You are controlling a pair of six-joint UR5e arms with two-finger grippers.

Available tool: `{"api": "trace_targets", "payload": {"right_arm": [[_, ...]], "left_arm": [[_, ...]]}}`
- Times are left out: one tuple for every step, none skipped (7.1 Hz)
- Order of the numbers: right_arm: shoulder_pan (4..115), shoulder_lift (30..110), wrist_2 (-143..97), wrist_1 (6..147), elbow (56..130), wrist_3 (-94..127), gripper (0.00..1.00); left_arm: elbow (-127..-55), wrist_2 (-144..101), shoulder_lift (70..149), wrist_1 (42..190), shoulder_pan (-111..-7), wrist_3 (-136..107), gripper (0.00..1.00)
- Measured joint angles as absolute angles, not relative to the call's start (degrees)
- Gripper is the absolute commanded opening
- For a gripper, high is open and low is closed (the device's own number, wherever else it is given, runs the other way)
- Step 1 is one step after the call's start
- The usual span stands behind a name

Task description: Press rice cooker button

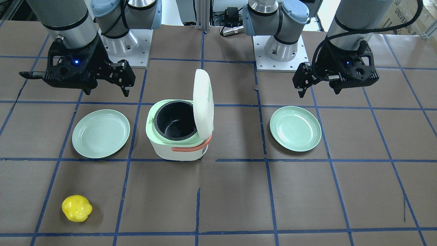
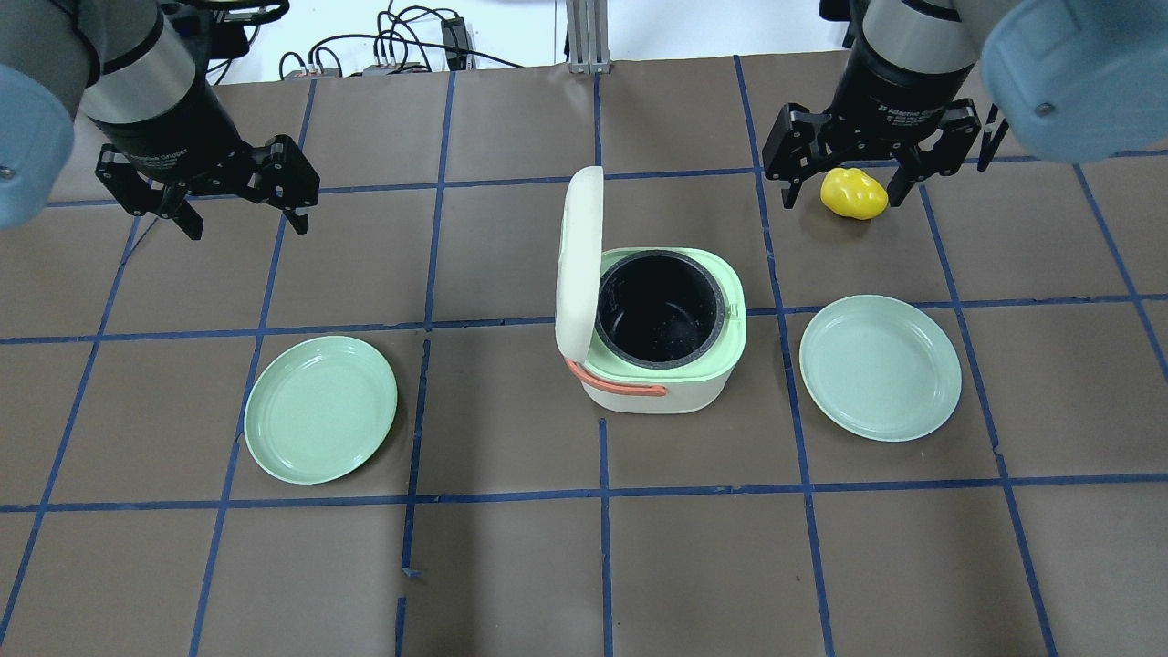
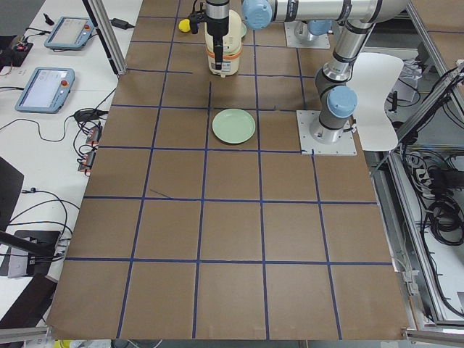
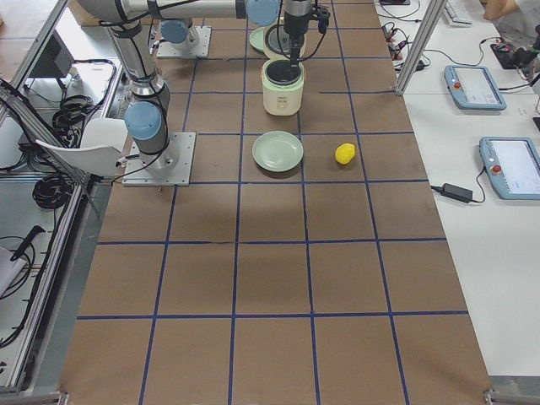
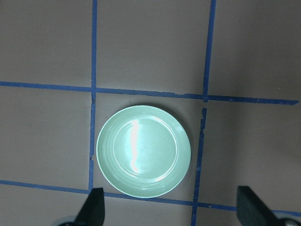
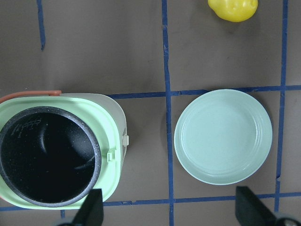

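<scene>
The white and pale green rice cooker (image 2: 662, 388) stands at the table's middle with its lid (image 2: 579, 265) upright and open, showing the empty black pot (image 2: 659, 310). A small latch tab (image 6: 124, 140) sits on its rim on the side facing my right arm. My left gripper (image 2: 245, 219) is open and empty, raised above the left green plate (image 5: 143, 150). My right gripper (image 2: 847, 193) is open and empty, raised high beside the cooker (image 6: 56, 150); its fingertips (image 6: 91, 209) frame the cooker's edge and the right plate.
Two green plates lie either side of the cooker, one on the left (image 2: 319, 409) and one on the right (image 2: 881, 367). A yellow pepper-like toy (image 2: 853, 193) lies on the far side, beyond the right plate. Blue tape lines cross the brown table.
</scene>
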State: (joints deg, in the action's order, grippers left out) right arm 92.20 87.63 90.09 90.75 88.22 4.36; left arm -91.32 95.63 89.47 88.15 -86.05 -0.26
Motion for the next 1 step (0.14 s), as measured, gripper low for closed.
{"api": "trace_targets", "payload": {"right_arm": [[92.20, 87.63, 90.09, 90.70, 88.22, 4.36, 1.00]], "left_arm": [[-91.32, 95.62, 89.47, 88.15, -86.05, -0.26, 1.00]]}}
